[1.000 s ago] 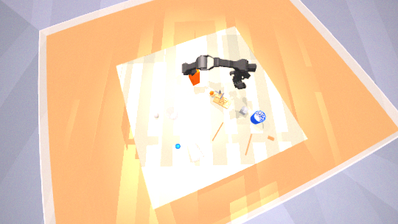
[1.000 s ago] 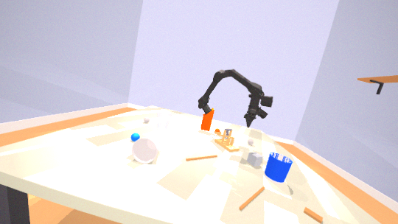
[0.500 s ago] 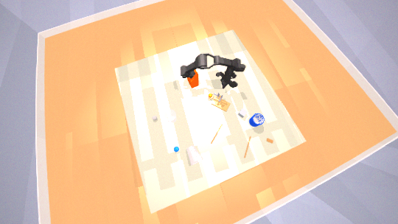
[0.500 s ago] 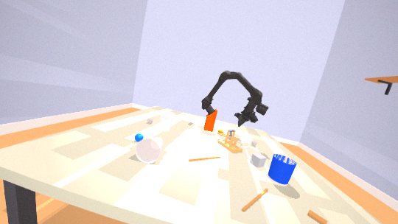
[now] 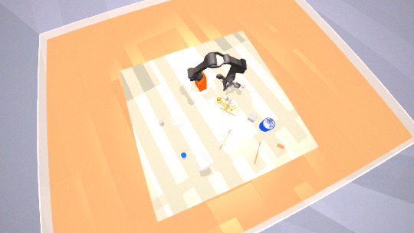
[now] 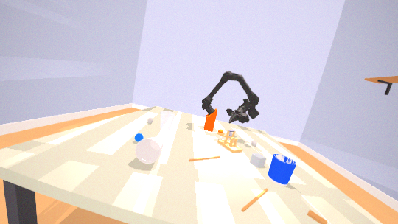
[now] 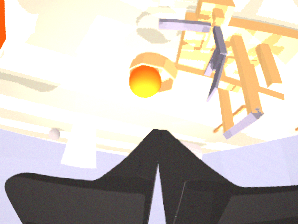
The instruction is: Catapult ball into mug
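The wooden catapult (image 5: 229,106) (image 6: 233,147) (image 7: 248,77) stands near the middle of the table, with upright posts and grey parts. The orange ball (image 5: 218,99) (image 6: 220,131) (image 7: 145,81) is at its arm-base side; in the wrist view it overlaps a round wooden holder (image 7: 150,59) and looks to rest in or against it. The blue mug (image 5: 264,126) (image 6: 281,170) stands upright beyond the catapult, outside the wrist view. My gripper (image 5: 225,90) (image 6: 231,121) (image 7: 158,136) is shut and empty, with its fingertips together, above the table near the catapult and ball.
A grey cube (image 5: 252,117) (image 6: 258,160) stands between catapult and mug. A red-orange block (image 5: 201,84) (image 6: 210,121) is by the arm's base. Two thin sticks, a small wooden block (image 5: 280,146), a blue ball (image 5: 183,155) (image 6: 138,137) and pale objects lie farther out.
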{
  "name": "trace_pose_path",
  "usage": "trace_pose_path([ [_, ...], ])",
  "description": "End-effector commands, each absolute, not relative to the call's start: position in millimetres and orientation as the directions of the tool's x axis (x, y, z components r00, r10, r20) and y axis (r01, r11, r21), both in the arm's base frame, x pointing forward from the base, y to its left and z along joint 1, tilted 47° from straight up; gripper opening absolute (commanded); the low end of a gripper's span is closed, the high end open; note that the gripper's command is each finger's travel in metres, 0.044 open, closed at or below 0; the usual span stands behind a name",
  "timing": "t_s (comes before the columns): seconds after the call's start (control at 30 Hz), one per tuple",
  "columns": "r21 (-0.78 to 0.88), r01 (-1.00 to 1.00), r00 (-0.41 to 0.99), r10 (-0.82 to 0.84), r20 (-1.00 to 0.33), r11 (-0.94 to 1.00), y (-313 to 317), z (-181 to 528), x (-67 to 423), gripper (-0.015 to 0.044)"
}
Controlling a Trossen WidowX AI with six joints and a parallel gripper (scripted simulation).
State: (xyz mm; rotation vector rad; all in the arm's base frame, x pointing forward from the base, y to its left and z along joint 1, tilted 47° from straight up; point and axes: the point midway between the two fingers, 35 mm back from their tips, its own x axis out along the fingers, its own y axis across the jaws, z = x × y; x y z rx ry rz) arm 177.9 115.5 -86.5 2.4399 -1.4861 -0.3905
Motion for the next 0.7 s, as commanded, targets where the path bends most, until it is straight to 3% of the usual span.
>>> trace_pose_path([
  [0.0, 0.391, -0.806, 0.456, -0.887, -0.069, -0.445, 114, -82, 176, 0.0000],
  [0.67, 0.391, -0.806, 0.456, -0.887, -0.069, -0.445, 97, -101, 181, 0.0000],
])
